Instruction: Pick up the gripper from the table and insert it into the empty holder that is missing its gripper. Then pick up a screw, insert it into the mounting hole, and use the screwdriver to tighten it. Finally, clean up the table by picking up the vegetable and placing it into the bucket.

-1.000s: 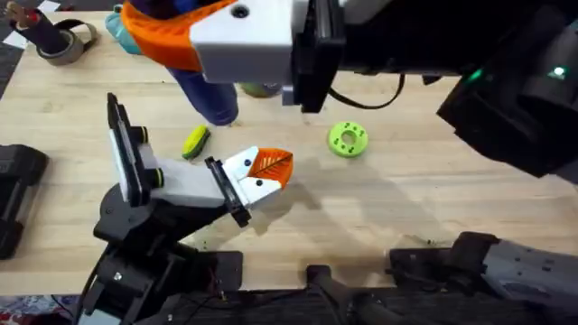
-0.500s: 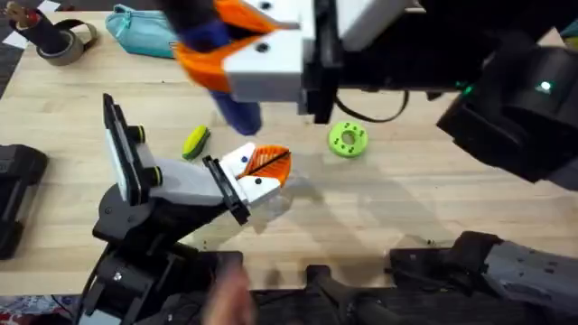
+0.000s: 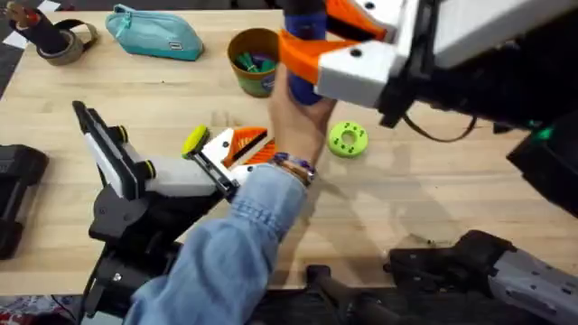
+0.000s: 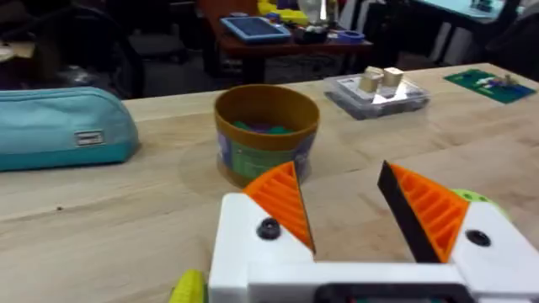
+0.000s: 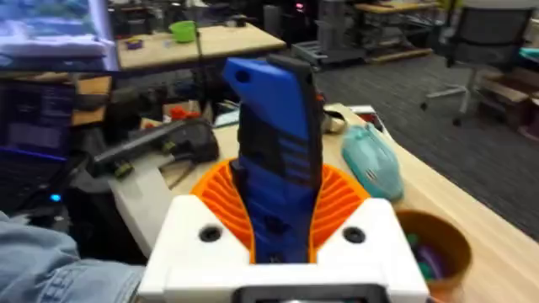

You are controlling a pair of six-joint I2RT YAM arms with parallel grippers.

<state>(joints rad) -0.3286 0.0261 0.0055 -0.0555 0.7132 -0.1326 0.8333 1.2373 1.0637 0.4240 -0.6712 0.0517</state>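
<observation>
Overhead | right claw (image 3: pixel 302 54) grips screwdriver (image 3: pixel 302 18) | left claw (image 4: pixel 358 210) wide | no legible writing

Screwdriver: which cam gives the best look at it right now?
Right wrist. The screwdriver stands front and centre there, its blue handle clamped between the right end effector's orange pads. Overhead catches just a blue stub past the orange jaw, above a person's hand. Left wrist gives nothing of it.

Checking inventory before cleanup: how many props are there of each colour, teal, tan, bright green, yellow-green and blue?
Teal: 1, the pouch
Tan: 1, the bucket
Bright green: 1, the disc
Yellow-green: 1, the vegetable
Blue: 1, the screwdriver, in the right gripper
Total: 5
</observation>
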